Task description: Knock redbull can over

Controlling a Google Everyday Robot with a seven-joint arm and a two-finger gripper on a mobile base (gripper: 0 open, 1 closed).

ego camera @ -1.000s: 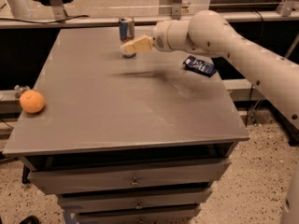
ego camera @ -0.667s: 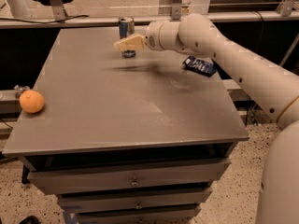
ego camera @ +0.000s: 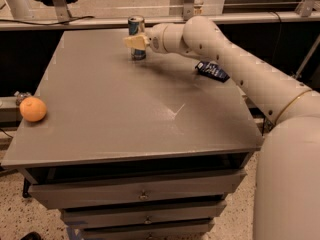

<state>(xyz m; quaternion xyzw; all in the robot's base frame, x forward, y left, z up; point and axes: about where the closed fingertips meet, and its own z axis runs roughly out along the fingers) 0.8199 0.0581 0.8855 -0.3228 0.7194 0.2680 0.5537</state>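
Note:
The redbull can stands upright near the far edge of the grey table, blue and silver with a silver top. My gripper reaches in from the right on a long white arm. Its pale yellow fingers sit right in front of the can's middle and cover part of it. I cannot tell whether they touch the can.
An orange lies at the table's left edge. A flat dark blue packet lies near the right edge, partly under my arm. Drawers sit below the table front. A metal rail runs behind the table.
My gripper has moved left and farther back, from beside the can to directly in front of it. The can still stands upright.

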